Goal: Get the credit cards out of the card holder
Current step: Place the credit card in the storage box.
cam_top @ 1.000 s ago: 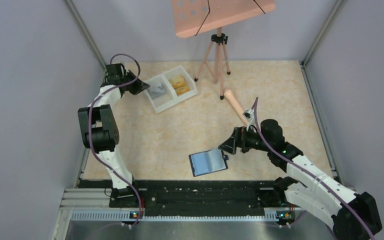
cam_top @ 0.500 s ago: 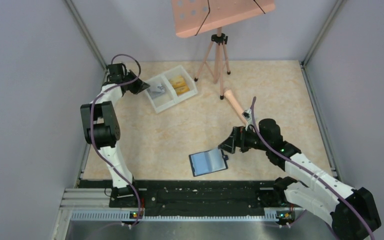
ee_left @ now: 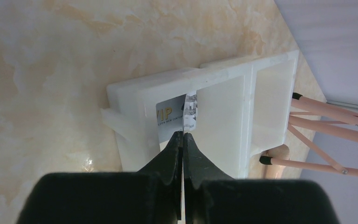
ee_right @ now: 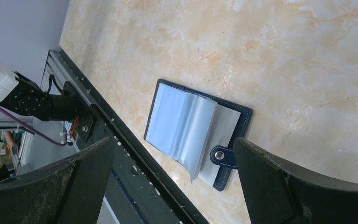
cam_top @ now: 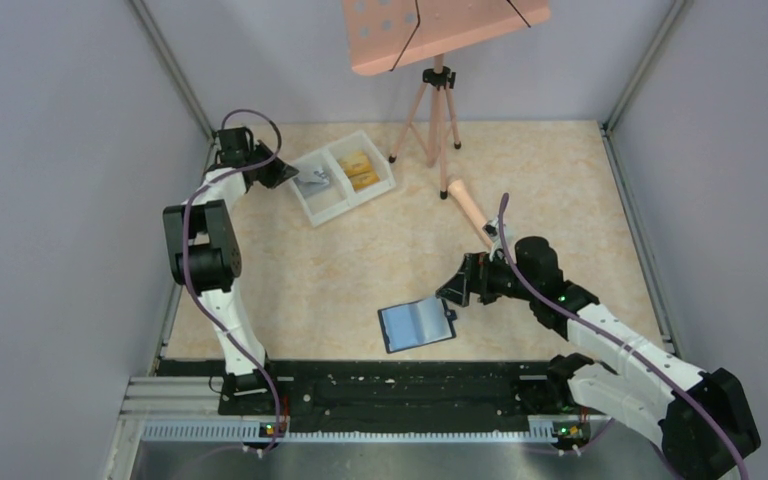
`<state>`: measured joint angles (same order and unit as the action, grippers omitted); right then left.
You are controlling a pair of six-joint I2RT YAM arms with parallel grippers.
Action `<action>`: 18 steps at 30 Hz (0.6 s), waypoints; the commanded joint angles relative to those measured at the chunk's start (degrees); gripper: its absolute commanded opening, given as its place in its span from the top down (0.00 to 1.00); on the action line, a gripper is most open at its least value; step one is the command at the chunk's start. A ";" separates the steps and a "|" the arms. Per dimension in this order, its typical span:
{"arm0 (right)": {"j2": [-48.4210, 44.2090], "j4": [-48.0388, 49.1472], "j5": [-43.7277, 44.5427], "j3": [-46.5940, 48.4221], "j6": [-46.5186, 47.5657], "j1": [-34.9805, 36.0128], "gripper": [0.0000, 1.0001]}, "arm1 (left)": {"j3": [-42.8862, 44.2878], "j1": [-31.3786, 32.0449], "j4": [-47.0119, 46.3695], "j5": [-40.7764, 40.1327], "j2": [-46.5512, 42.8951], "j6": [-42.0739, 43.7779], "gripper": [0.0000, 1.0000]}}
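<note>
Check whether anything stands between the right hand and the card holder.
Nothing visible does. The right hand hangs open by the card holder, which lies spread open on the table.

Worktop (cam_top: 360, 260): beige marbled slab. Landmark is the white two-compartment plastic tray (ee_left: 248, 107), far left. The pink tripod stand (cam_top: 438, 110) has its feet just right of the tray. A peach cylindrical handle (cam_top: 468, 208) lies further right. The open blue folding card holder (cam_top: 417, 324) lies well apart, toward the near edge.

High rear overview of table (cam_top: 360, 260); close wrist views down onto tray (ee_left: 223, 70) and card holder (ee_right: 186, 126).
</note>
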<state>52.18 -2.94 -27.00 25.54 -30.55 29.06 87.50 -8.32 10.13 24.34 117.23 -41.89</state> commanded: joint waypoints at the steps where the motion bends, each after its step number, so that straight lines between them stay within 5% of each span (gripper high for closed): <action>1: -0.19 0.94 0.72 1.34 1.40 -0.43 0.01 | 2.88 -0.16 -1.61 -1.14 1.06 1.13 0.99; 18: 0.55 0.83 1.27 1.49 1.66 -0.44 0.01 | 5.97 -0.19 0.72 -1.35 2.94 1.93 0.89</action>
<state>52.60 -3.01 -26.46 25.54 -29.95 29.06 91.07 -8.32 11.27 23.49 119.61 -40.99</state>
